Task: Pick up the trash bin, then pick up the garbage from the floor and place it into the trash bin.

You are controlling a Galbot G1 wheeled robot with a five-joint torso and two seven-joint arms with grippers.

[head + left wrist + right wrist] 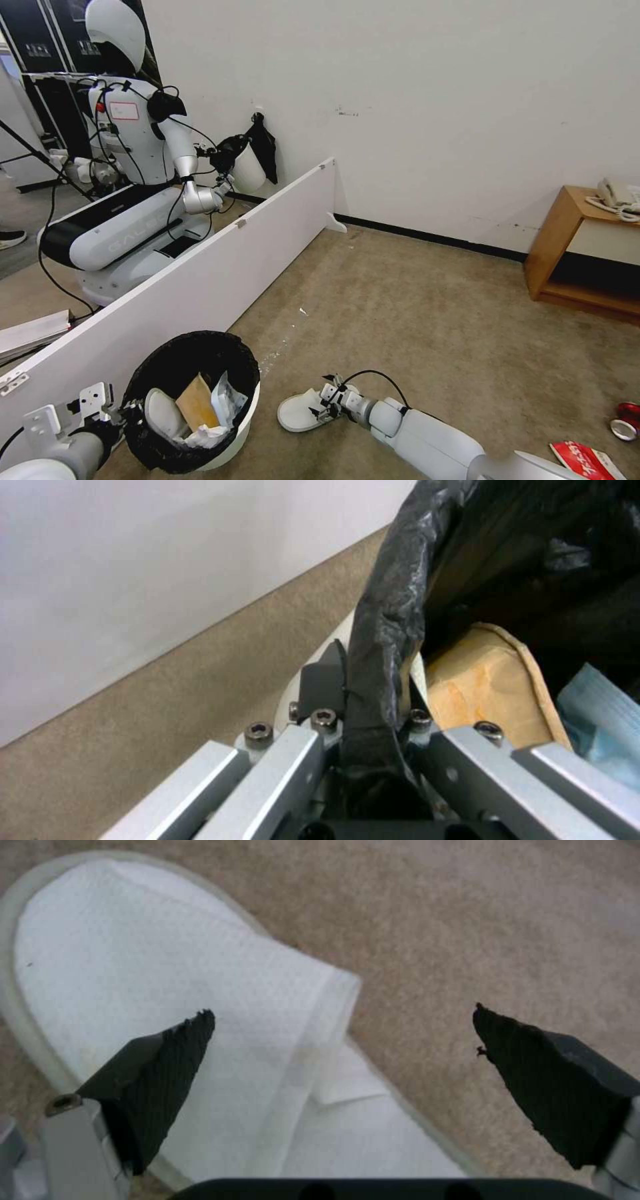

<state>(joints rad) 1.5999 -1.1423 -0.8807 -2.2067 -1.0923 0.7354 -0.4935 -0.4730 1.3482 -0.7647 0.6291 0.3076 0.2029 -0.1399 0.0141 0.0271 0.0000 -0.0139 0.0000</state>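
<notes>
Right gripper spread wide, low over the white slipper on the carpet, one pad above the upper, the other beside it. Further left, left gripper clamped on the trash bin rim.

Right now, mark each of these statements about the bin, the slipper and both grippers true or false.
1. The left gripper is shut on the trash bin rim. True.
2. The right gripper is shut on the slipper. False: it is open, above the slipper on the carpet.
3. The bin holds a brown cardboard scrap. True.
4. The red can lies inside the bin. False: it is on the carpet, far right.
</notes>
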